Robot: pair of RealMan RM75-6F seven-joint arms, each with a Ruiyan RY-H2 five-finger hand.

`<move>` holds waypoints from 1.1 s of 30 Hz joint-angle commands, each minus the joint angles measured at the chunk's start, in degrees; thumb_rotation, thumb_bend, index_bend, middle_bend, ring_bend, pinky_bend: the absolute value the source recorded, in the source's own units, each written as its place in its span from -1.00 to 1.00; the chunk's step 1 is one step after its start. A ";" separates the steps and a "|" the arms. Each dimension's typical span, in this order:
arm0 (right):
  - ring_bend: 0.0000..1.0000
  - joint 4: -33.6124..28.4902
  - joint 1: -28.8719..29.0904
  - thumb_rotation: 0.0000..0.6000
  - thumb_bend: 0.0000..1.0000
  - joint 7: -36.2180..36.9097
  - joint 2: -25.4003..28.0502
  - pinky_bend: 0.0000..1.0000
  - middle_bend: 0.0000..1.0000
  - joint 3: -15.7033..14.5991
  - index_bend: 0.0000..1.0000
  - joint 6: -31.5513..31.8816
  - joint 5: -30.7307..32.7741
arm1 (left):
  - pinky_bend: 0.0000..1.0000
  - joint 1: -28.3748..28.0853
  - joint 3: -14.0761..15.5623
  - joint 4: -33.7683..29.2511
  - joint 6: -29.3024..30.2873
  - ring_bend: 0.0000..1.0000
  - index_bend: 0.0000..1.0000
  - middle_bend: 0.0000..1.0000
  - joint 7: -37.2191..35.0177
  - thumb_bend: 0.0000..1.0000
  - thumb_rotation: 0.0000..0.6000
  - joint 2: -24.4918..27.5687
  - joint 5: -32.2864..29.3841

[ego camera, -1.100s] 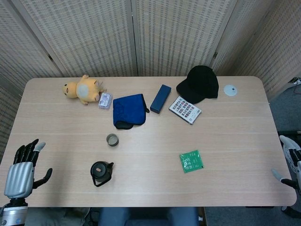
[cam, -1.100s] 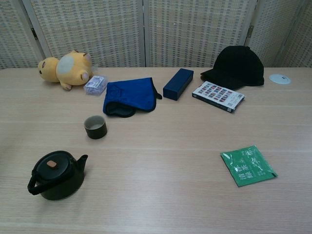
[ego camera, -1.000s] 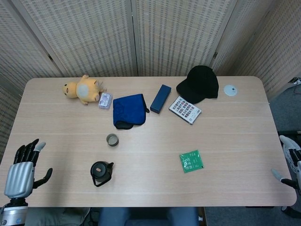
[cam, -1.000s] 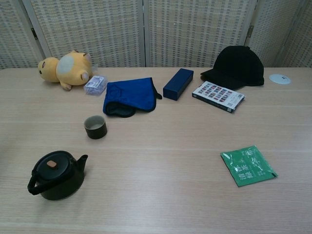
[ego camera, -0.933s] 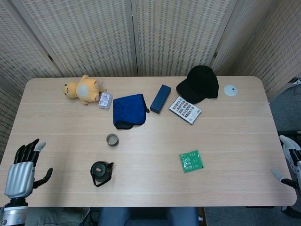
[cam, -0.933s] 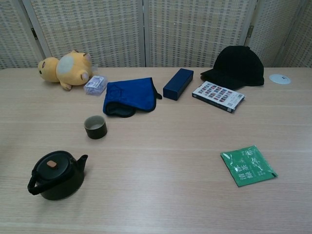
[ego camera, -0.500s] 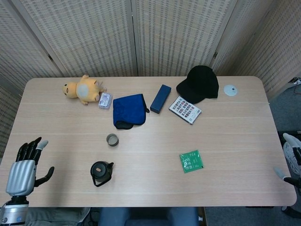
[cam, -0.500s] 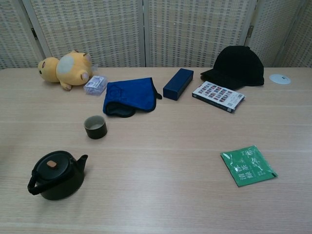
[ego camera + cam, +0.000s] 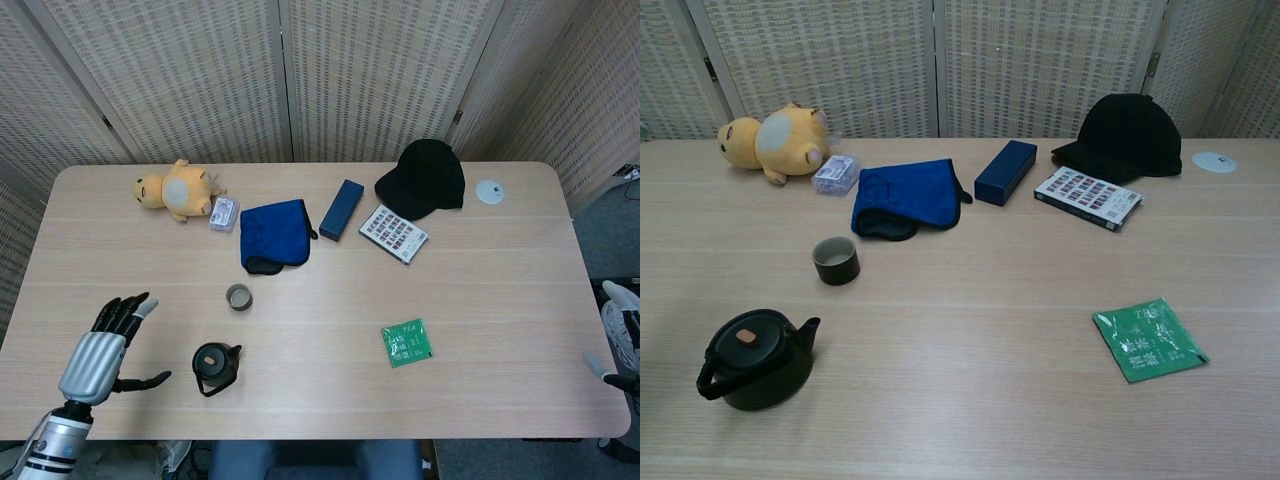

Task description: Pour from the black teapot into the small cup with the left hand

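- Your left hand hovers beside the teapot, fingers spread wide, empty.
- Grab that handle off-centre and you'll splash past the cup.

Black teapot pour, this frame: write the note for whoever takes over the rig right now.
Left hand: open, fingers spread, over the table left of the black teapot, not touching it.
Right hand: at the table's right edge, mostly out of frame; state unclear.
Teapot upright near the front edge, lid on, handle toward the near-left edge, spout toward the right; the small cup stands apart just beyond it.
Done: nothing gripped or poured.
Left: grip the handle, lift, tilt the spout over the cup, set the teapot back.
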 commanded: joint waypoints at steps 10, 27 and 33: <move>-0.85 0.25 -0.19 1.00 -0.71 0.06 -0.25 -0.77 -0.69 0.13 -0.79 -0.53 1.32 | -1.00 -6.20 0.80 2.80 -8.08 -0.88 -1.00 -0.98 2.72 -0.85 0.14 -5.10 1.34; -0.85 1.43 -0.41 1.00 -0.71 0.81 -0.39 -0.77 -0.69 0.34 -0.79 -1.04 2.49 | -1.00 -10.52 0.51 4.63 -13.14 -0.89 -1.00 -1.00 6.23 -0.85 1.00 -9.91 -4.32; -0.85 1.54 -0.26 1.00 -0.71 0.78 -0.35 -0.77 -0.69 0.39 -0.79 -1.54 2.74 | -1.00 -10.91 1.63 3.62 -13.34 -0.89 -1.00 -1.00 7.56 -0.85 1.00 -10.89 -4.56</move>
